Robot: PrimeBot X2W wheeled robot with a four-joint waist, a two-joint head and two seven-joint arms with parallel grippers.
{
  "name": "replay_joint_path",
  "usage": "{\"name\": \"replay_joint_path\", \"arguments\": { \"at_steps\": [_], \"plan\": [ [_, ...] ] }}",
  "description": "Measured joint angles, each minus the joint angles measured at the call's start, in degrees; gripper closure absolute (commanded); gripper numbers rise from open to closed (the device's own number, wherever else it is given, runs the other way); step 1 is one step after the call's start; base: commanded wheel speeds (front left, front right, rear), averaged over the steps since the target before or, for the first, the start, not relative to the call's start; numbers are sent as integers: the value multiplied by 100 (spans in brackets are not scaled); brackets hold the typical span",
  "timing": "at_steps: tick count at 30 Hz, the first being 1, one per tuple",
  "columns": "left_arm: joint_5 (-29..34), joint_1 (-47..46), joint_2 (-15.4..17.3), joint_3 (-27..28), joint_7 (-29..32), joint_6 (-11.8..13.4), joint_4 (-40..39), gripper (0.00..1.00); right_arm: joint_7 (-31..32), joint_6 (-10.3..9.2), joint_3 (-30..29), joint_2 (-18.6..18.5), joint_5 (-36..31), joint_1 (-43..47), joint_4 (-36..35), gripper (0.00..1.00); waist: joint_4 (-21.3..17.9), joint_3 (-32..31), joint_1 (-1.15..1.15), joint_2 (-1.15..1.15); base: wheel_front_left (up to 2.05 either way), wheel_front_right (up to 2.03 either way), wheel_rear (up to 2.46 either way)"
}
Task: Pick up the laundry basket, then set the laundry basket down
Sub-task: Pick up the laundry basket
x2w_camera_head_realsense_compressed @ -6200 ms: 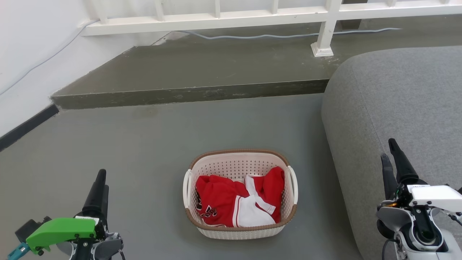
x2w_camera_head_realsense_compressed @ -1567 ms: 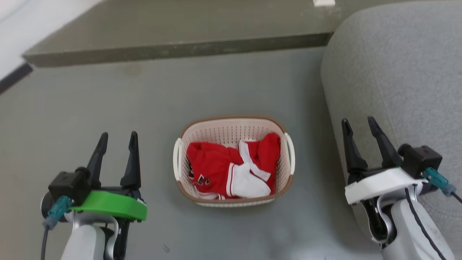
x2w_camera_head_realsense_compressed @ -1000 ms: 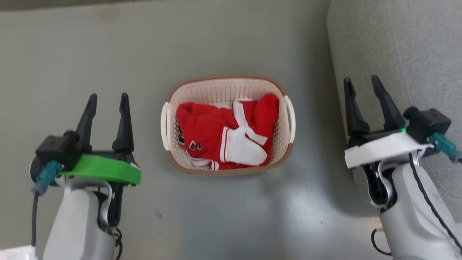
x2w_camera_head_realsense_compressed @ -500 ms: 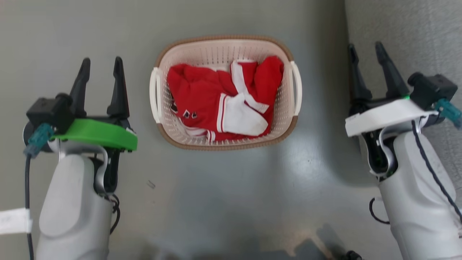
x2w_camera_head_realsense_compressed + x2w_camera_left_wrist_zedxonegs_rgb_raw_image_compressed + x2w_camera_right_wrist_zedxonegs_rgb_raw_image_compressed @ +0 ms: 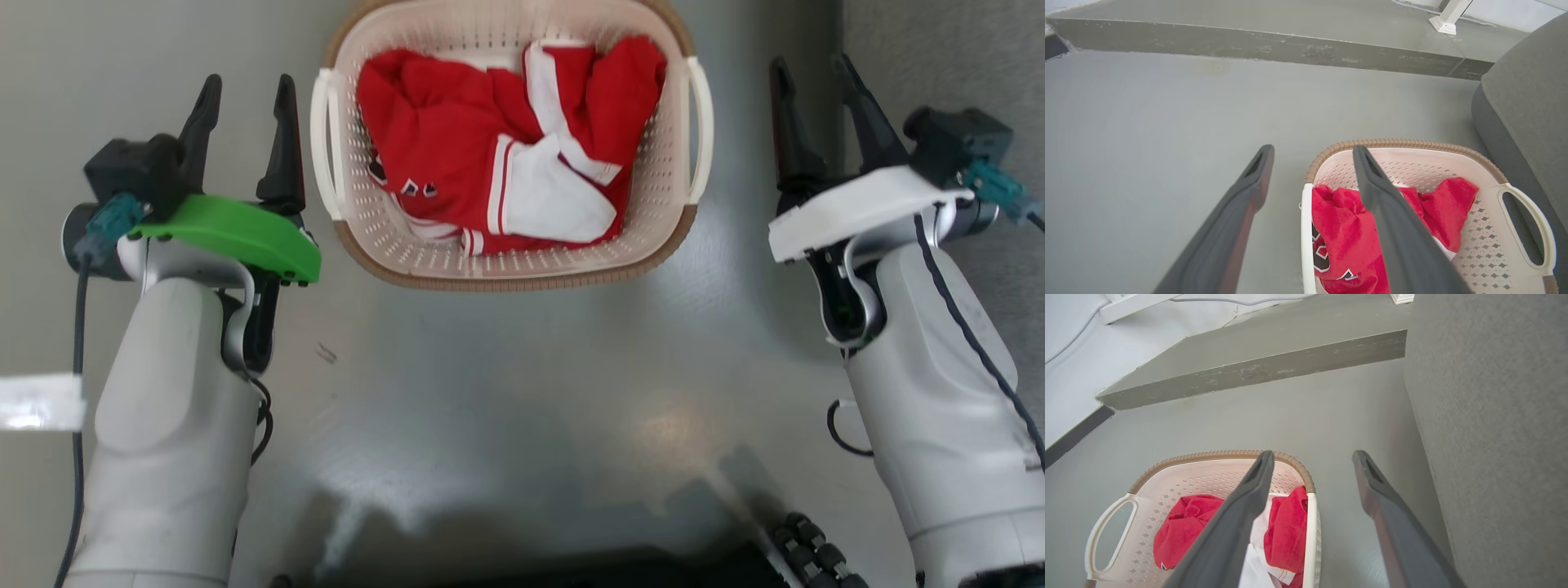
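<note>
A: Two pincers in the head view?
B: Yes. The left pincer (image 5: 249,82) and right pincer (image 5: 808,64), both spread and empty, flank the laundry basket (image 5: 506,282) on the floor (image 5: 522,392), each just beside a loop handle (image 5: 318,139).
A: Left wrist view?
B: Fingers apart; one crosses in front of the basket's red garment (image 5: 1339,228).
A: Right wrist view?
B: Fingers apart too, the grey sofa (image 5: 1494,416) just beside.

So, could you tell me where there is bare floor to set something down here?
Widest bare floor lies on the robot's side of the laundry basket. More runs from its far rim to the step. Crowded: the right claw hangs over the narrow strip between basket and sofa.
</note>
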Motion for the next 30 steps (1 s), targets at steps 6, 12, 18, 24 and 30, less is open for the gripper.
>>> {"name": "replay_joint_path", "arguments": {
  "at_steps": [6,12,18,24,30],
  "plan": [
    [-55,-430,-4,-102,152,-1,503,0,0,4,123,-2,2,-407,441,0,13,363,0,0,0,0,0],
    [-104,-770,-5,-209,274,-3,839,0,0,5,264,-3,59,-678,875,0,13,633,0,0,0,0,0],
    [-151,-1110,-21,-495,404,-5,1213,0,0,52,446,-9,359,-1013,1330,0,1,933,0,0,0,0,0],
    [-229,-1424,-23,-683,600,-5,1595,0,101,54,758,-13,538,-1357,1804,0,0,1238,-1,0,0,0,0],
    [-335,-1645,-31,-833,701,-5,1876,0,109,54,814,-18,654,-1614,2115,0,20,1464,-1,0,0,0,0]
  ]
}}
